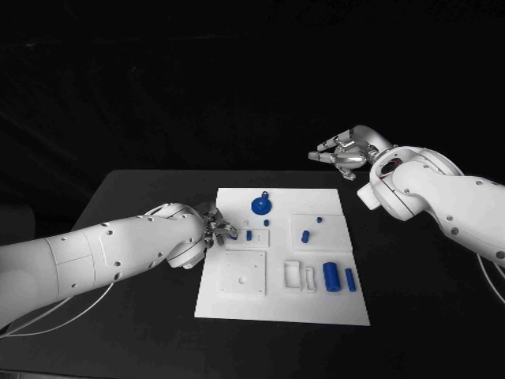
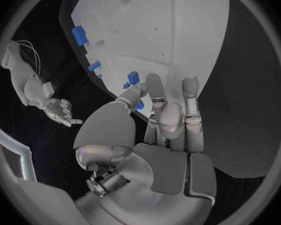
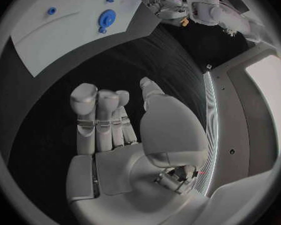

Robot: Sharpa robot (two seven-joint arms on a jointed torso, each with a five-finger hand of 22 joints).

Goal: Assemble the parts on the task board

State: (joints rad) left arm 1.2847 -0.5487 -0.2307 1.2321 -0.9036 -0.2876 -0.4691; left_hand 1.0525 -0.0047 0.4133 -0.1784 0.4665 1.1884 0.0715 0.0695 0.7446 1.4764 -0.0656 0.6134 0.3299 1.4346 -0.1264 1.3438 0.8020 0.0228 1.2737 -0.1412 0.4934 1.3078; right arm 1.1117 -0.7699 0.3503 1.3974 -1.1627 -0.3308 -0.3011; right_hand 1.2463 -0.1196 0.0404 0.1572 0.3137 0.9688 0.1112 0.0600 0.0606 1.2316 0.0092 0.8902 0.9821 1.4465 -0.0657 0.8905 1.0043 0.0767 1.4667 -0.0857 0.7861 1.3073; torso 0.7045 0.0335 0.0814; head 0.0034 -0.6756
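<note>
Early days, I'd say: left hand pinches a small blue part at the task board edge, right hand hangs empty, fingers loosely apart, well beyond it, several blue pieces loose.

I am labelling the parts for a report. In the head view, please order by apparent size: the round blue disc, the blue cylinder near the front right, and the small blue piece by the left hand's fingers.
1. Round blue disc, largest.
2. Blue cylinder, somewhat smaller; it lies nearer the camera, so this gap is unsure.
3. Small blue piece by the left hand, clearly smallest.
</note>
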